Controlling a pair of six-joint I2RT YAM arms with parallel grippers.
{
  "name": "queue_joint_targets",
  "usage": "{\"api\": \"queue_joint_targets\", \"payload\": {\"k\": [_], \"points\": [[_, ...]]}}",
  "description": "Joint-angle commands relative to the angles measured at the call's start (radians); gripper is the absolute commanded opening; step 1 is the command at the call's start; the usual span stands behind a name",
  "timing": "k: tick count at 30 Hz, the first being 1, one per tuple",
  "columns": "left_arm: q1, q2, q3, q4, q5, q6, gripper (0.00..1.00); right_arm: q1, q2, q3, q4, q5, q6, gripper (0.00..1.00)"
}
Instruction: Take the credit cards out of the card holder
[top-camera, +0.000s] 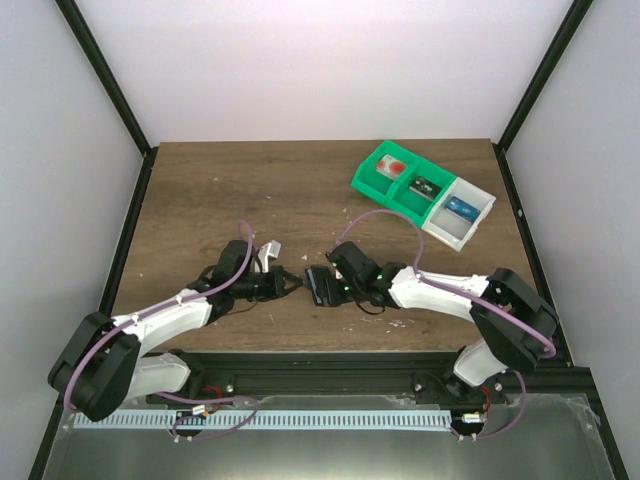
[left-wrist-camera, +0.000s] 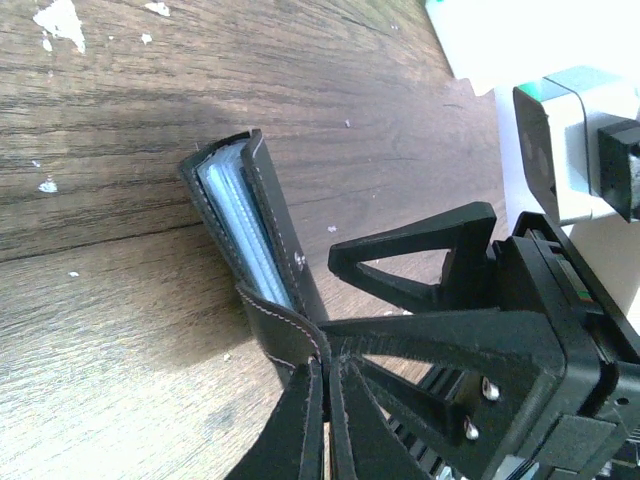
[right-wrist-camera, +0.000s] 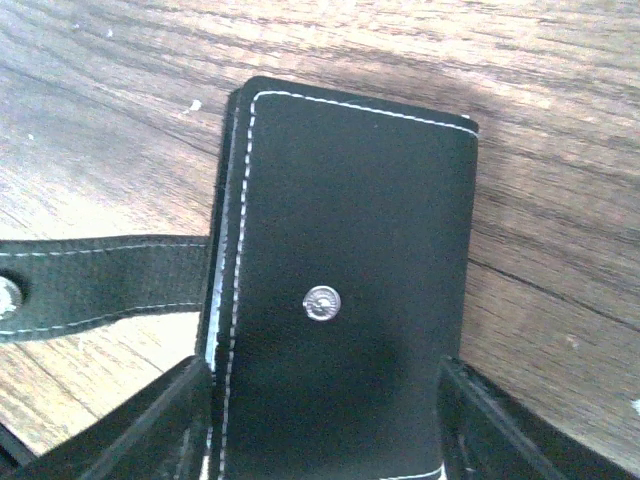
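Observation:
The card holder is black with white stitching and sits between both grippers at the table's front middle. In the right wrist view its black face shows a metal snap stud, and my right gripper is closing across its width, one finger at each long edge. In the left wrist view the holder stands on edge with pale blue cards showing in its open side. My left gripper is shut on the holder's strap, which is pulled out to the side. The strap also shows in the right wrist view.
A green and white compartment tray with small items stands at the back right. Small white flecks lie on the wooden table. Black frame posts rise at the table's left and right edges.

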Motion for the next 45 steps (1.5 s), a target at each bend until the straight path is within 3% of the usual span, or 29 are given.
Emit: {"api": "queue_joint_targets", "payload": {"k": [1, 15, 24, 26, 36, 39, 42, 45], "points": [[0.001, -0.023, -0.018, 0.001, 0.005, 0.006, 0.00, 0.010, -0.022, 0.041, -0.056, 0.082, -0.005, 0.55], [0.001, -0.045, -0.046, -0.043, -0.014, 0.038, 0.00, 0.010, -0.070, 0.068, -0.152, 0.216, -0.008, 0.39], [0.015, -0.062, -0.080, -0.110, -0.085, 0.067, 0.00, 0.010, -0.094, 0.062, -0.183, 0.245, 0.013, 0.03], [0.030, -0.065, -0.080, -0.130, -0.098, 0.074, 0.00, 0.010, -0.106, 0.051, -0.180, 0.232, 0.022, 0.01], [0.147, -0.137, -0.072, -0.223, -0.144, 0.101, 0.00, 0.009, -0.172, -0.090, -0.088, 0.118, 0.136, 0.01], [0.147, -0.147, -0.075, -0.217, -0.123, 0.100, 0.00, 0.009, -0.190, -0.139, -0.042, 0.072, 0.182, 0.17], [0.146, -0.135, -0.079, -0.191, -0.062, 0.110, 0.00, 0.010, -0.192, -0.120, -0.093, 0.092, 0.199, 0.25], [0.147, -0.122, -0.082, -0.178, -0.034, 0.134, 0.00, 0.010, -0.203, -0.070, -0.132, 0.082, 0.179, 0.43]]}}
